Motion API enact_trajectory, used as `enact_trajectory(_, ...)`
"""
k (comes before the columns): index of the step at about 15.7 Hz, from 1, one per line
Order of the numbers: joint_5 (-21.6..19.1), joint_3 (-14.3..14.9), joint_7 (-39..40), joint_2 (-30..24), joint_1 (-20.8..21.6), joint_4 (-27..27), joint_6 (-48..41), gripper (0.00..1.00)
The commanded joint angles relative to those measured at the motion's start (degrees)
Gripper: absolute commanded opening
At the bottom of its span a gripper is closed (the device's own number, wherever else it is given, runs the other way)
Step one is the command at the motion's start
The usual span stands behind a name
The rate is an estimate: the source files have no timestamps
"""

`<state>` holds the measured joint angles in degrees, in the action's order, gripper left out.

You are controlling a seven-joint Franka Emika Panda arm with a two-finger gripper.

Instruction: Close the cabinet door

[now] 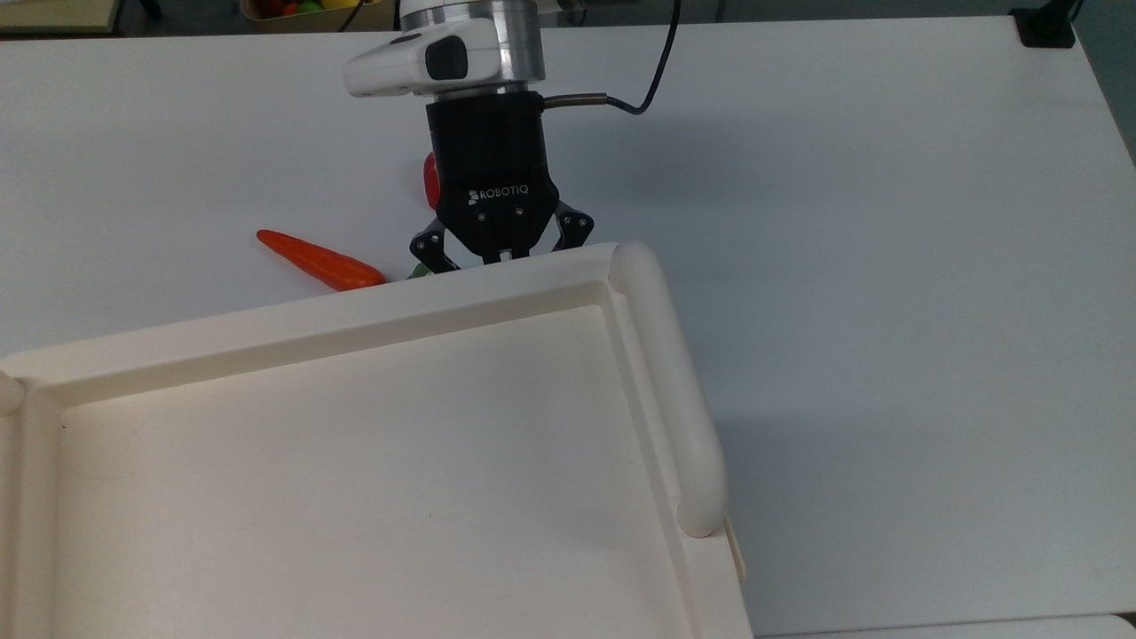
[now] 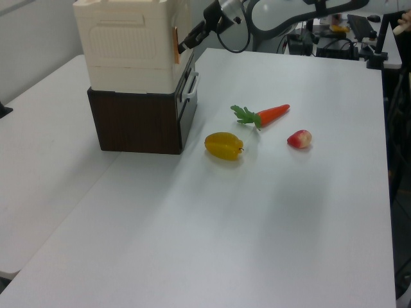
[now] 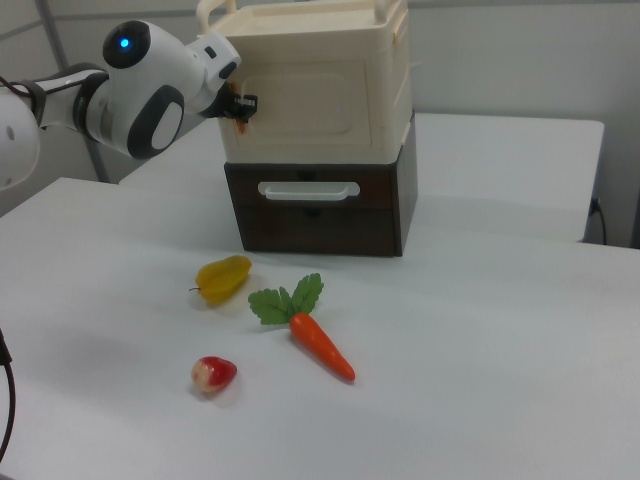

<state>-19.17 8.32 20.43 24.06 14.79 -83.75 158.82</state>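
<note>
Cream cabinet door (image 3: 300, 105) upper centre of right view, nearly flush on cabinet (image 3: 330, 60). Gripper (image 1: 502, 256) at door's edge, fingers spread, holding nothing. Press squarely till seated; avoid shoving cabinet.

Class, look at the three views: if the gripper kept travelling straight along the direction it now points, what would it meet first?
Most likely the cabinet door: the gripper points at the cabinet front and sits right at the door's edge. Whether it already touches cannot be told.

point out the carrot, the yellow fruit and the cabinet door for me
carrot (image 3: 321, 345): right view, middle of the orange root.
yellow fruit (image 2: 223, 145): left view, centre of its body.
cabinet door (image 3: 305, 103): right view, flat cream front panel.
</note>
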Motion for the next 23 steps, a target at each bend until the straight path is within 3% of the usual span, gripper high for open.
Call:
enact_trajectory(1, 0.7, 1.2, -0.7, -1.5, 0.8, -0.7, 0.0, 0.03)
enact_trajectory(5, 2.0, 1.8, -0.4, -7.1, -1.7, -6.1, -11.5, 0.07)
enact_trajectory(9, 4.6, 2.3, -1.4, -12.9, -6.8, -5.3, -37.6, 0.14)
enact_trajectory(14, 10.4, 2.3, -10.5, -16.6, -10.3, -5.5, -55.3, 0.18)
enact_trajectory(15, 11.3, 2.4, -12.9, -16.7, -10.5, -5.5, -56.8, 0.26)
enact_trajectory(16, 12.3, 2.3, -14.6, -16.8, -10.9, -5.6, -56.9, 0.41)
enact_trajectory(17, 13.6, 2.3, -14.6, -16.9, -11.4, -6.2, -57.1, 0.88)
enact_trajectory(18, 15.6, 2.2, -14.7, -17.1, -11.0, -7.6, -57.5, 1.0)
enact_trajectory(23, 19.9, 2.2, -18.9, -18.9, -10.7, -10.8, -60.7, 1.0)
